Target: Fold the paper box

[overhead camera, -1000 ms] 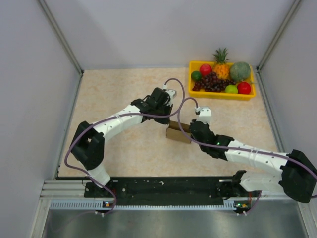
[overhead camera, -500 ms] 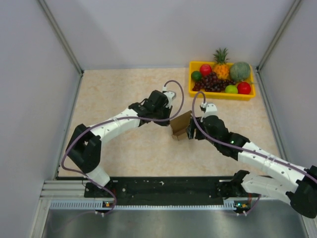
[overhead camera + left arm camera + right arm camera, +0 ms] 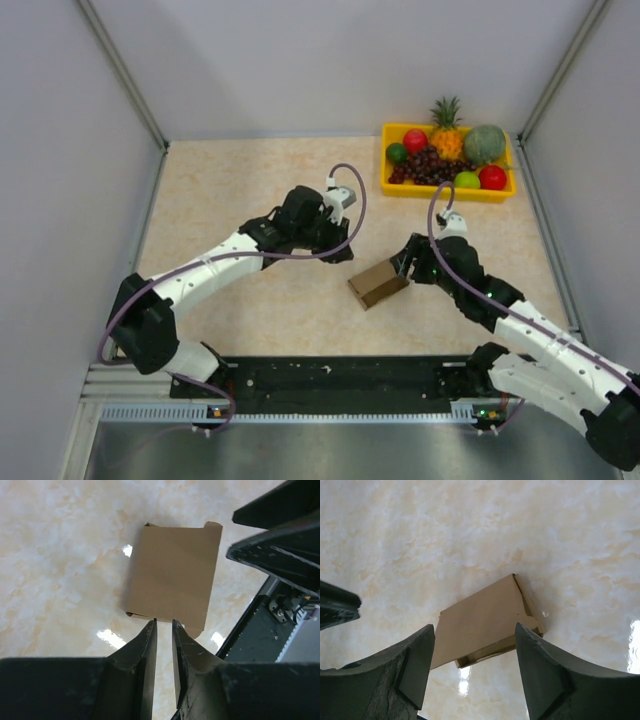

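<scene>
Top external view: you see the paper box (image 3: 378, 285) lying on the table (image 3: 250, 180) as a small closed brown block, between the two arms and towards the near side.
Box attitude: it lies flat on a broad face, turned at a slant to the table's edges.
Left gripper (image 3: 338, 250): it hovers up and to the left of the box, apart from it. In your left wrist view the fingers stand only a narrow slit apart, with nothing between them, so it grips nothing. The box lies on the table just beyond the tips.
Right gripper (image 3: 405, 266): released and spread wide, just beside the box's right end. Your right wrist view shows the box through the gap, with neither finger pressed on it.
Box detail: the left wrist view shows a plain top panel with small tab corners poking out at the far edge. The right wrist view shows a dark seam under the top panel at one end.
Fruit tray (image 3: 440, 194): yellow, filled with fruit, at the far right of the table, well apart from the box.
</scene>
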You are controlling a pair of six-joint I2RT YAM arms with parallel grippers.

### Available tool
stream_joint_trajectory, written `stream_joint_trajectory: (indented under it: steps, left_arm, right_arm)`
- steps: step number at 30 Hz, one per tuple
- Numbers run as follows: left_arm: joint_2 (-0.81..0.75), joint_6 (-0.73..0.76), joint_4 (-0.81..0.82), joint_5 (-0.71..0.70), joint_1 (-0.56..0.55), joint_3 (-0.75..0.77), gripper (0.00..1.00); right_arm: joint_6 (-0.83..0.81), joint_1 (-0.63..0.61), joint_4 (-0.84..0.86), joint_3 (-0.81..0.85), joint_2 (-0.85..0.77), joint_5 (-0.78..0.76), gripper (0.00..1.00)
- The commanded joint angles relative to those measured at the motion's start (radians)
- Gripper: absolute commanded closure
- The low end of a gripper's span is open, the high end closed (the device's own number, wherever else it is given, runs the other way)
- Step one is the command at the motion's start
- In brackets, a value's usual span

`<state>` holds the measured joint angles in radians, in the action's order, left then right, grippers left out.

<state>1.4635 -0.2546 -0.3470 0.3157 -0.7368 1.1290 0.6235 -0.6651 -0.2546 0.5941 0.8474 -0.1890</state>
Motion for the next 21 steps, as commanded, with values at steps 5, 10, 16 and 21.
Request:
stream_joint_trajectory:
  steps: [5, 10, 16, 21]
  left_arm:
    - [-0.100, -0.015, 0.062, 0.106, -0.003, -0.044, 0.61]
    - [-0.013, -0.093, 0.094, 0.317, -0.003, -0.025, 0.64]
    - [0.179, -0.140, 0.151, 0.379, -0.064, 0.043, 0.74]
    - [0.281, -0.147, 0.180, 0.317, -0.111, 0.074, 0.79]
  right_arm:
    - [0.045, 0.146, -0.116, -0.020, -0.094, 0.101, 0.33]
    - [0.021, 0.288, -0.126, 0.004, -0.010, 0.337, 0.40]
    - [-0.041, 0.288, -0.147, 0.079, 0.099, 0.362, 0.48]
    - [-0.077, 0.286, -0.144, 0.073, 0.160, 0.298, 0.48]
